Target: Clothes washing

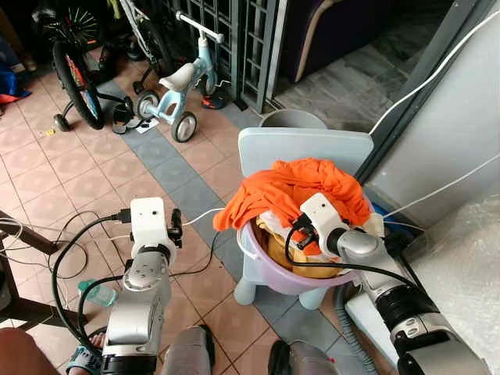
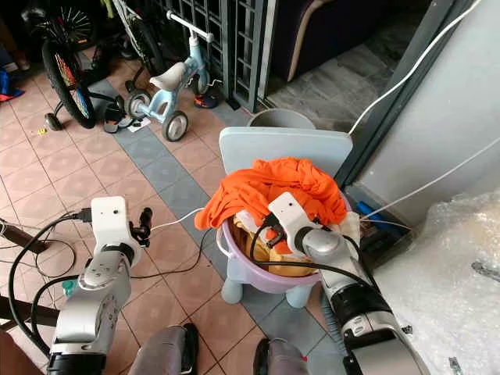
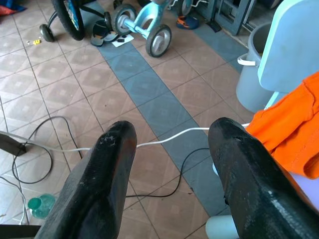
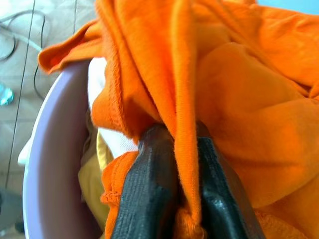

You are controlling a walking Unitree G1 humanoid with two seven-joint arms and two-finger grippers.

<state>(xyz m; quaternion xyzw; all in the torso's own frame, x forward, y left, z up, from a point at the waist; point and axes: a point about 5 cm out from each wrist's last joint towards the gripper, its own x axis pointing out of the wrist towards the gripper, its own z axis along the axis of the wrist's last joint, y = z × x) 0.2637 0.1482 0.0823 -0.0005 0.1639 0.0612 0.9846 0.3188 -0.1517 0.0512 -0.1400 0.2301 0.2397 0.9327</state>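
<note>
An orange garment (image 1: 293, 187) is heaped on top of a lilac laundry basin (image 1: 269, 269), with its edge hanging over the left rim. Yellow and white clothes (image 1: 281, 246) lie under it. The basin rests on a pale blue child's chair (image 1: 305, 148). My right gripper (image 4: 174, 199) reaches into the pile and is shut on a fold of the orange garment (image 4: 239, 99). To the left of the basin my left gripper (image 3: 172, 174) hangs over the tiled floor, open and empty, its two black fingers (image 3: 99, 174) wide apart.
Cables (image 1: 199, 215) trail across the tiles (image 1: 70, 172) left of the chair. A blue tricycle (image 1: 176, 86) and a bicycle (image 1: 74, 70) stand at the back. A grey bucket (image 1: 293, 119) sits behind the chair. A white appliance under plastic wrap (image 1: 461, 266) is at right. A bottle (image 1: 98, 293) lies on the floor.
</note>
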